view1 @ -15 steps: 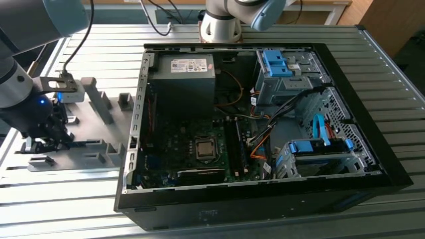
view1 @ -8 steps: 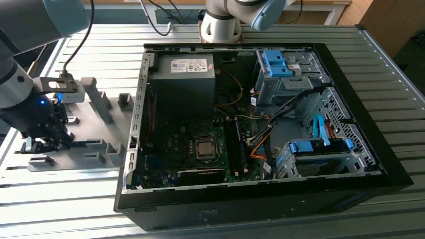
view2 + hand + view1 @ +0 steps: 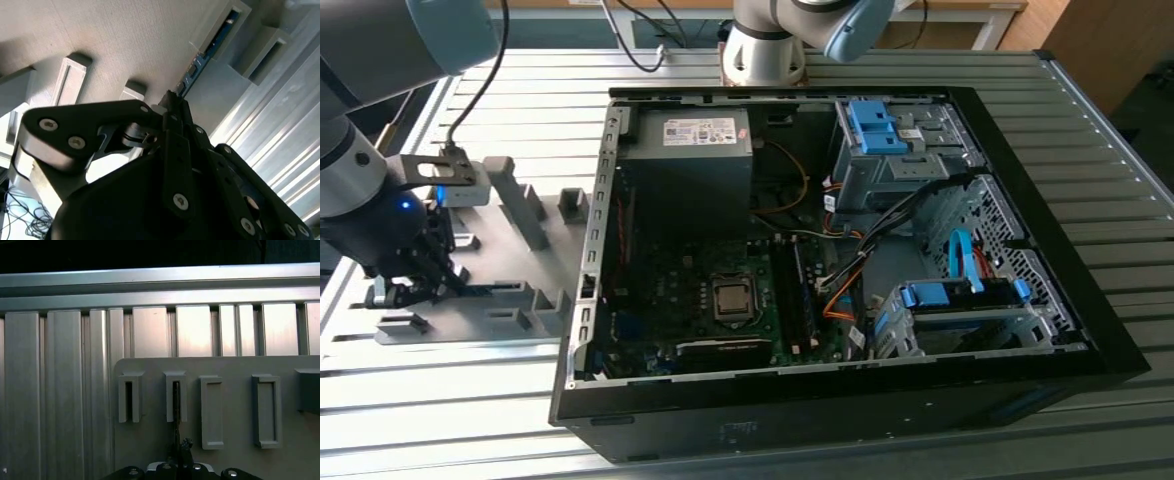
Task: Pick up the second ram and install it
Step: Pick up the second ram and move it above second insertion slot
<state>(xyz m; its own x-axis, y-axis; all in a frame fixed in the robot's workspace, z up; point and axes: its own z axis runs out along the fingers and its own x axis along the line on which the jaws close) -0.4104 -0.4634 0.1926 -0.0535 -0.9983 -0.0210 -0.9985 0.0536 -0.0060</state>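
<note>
At the exterior view's left, the arm reaches down over a grey holder plate [image 3: 507, 325] that lies on the ribbed metal surface [image 3: 1107, 140], and the tool [image 3: 411, 290] sits low at the plate's left edge. In both wrist views the tool [image 3: 172, 100] [image 3: 181, 447] is drawn narrow, its tips pinched on the end of the second ram [image 3: 201, 61] [image 3: 176, 400]. The stick stands on its long edge in a raised slot of the plate (blue-green board, small dark chips along it). In the first wrist view a like slot [image 3: 129, 400] stands just beside it on one side and two wider rectangular pockets [image 3: 212, 412] on the other.

Further right in the exterior view, just beside the plate, lies the open computer case [image 3: 854, 425]. Inside it, from left to right, come the grey power supply [image 3: 687, 165] at the far end, the motherboard with its processor socket [image 3: 734, 297], a bundle of orange and black cables [image 3: 847, 290], and the drive bays with blue clips [image 3: 874, 125] at the exterior view's right.
</note>
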